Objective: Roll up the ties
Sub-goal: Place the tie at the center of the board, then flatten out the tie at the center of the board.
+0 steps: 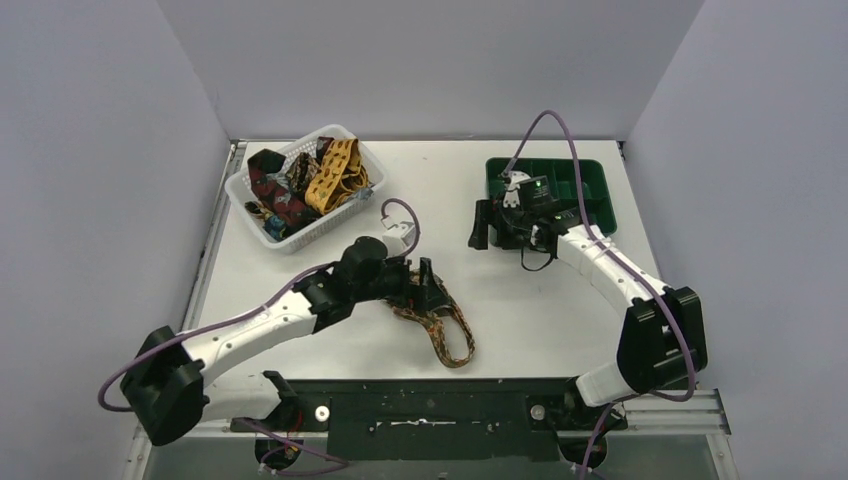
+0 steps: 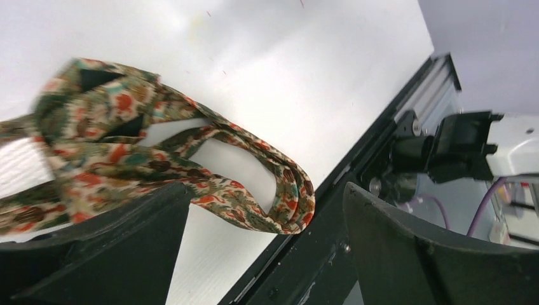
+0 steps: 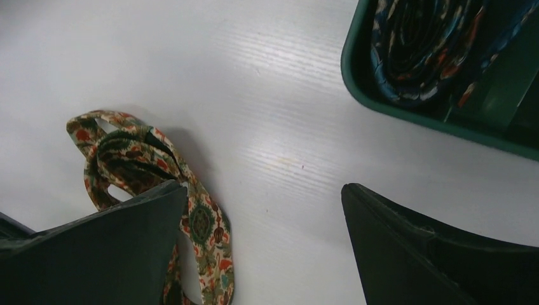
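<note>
- Lying loose on the white table (image 1: 450,190), the brown-orange multicolour tie (image 2: 114,159) sits well apart from the green tray (image 1: 560,161), off toward the tray's near-left side by the arm bases. It is folded over itself in a slack loop and not yet wound into a coil.
- The left gripper (image 2: 266,190) hangs low over this tie with its fingers spread wide. The fabric passes under one finger, but nothing is pinched. The loop probably lies this way so that an end can be found and the rolling started.
- The right gripper (image 3: 264,186) hovers just beside the tray's left edge, its fingers also spread wide and holding nothing. From there it looks toward the loose tie, well placed, I judge, to pin one end while the other arm winds.
- The tray holds a rolled dark-blue tie (image 3: 419,44) with orange flecks, wound as a tight coil (finished rolls apparently go here). The rest of the tray's compartments look empty.
- The white basket (image 1: 240,185) stands well to the tray's left at the same far edge. Unrolled ties are heaped in it, a dark red tie (image 1: 270,185) and a mustard yellow tie (image 1: 335,175) among them, so much of the task seems to remain.
</note>
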You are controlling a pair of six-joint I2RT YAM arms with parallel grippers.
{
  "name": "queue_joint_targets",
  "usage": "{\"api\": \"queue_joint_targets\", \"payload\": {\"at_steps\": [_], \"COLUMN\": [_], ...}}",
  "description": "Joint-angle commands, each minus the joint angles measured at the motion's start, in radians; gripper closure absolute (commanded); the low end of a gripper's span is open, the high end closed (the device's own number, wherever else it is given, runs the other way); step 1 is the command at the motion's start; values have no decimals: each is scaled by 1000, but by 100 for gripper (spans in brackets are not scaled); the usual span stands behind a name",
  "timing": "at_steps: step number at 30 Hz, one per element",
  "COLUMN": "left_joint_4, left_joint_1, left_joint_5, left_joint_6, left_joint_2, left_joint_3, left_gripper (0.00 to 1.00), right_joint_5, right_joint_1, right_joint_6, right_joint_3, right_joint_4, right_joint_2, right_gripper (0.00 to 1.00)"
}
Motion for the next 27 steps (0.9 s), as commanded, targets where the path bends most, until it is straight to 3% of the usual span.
{"api": "queue_joint_targets", "payload": {"at_steps": [1, 4, 7, 10, 16, 23, 26, 27], "left_joint_4": [-118, -173, -185, -168, -156, -146, -152, -146], "left_joint_1": [47, 154, 318, 398, 407, 413, 414, 416], "left_joint_5": [-182, -231, -168, -120, -107, -123, -128, -126], "left_joint_6": [6, -44, -70, -78, -85, -104, -104, -104], "left_joint_2": [-161, -245, -276, -261, -181, -201, -214, -216], "left_joint_3": [-3, -68, -137, -180, -191, -222, -230, -233], "left_gripper": [11, 11, 11, 11, 14, 16, 17, 17], "right_joint_5": [-92, -161, -155, -104, -60, -74, -58, -39], "right_joint_1": [15, 65, 194, 316, 460, 513, 524, 524], "right_joint_6": [11, 34, 19, 2, 10, 3, -4, -1], "right_joint_3": [-74, -133, -172, -209, -190, -80, -48, -37], "right_joint_4": [58, 134, 213, 288, 375, 341, 316, 301], "right_joint_2": [-78, -102, -126, -123, -25, 143, 171, 170], "right_gripper": [0, 4, 10, 17, 22, 38, 58, 69]}}
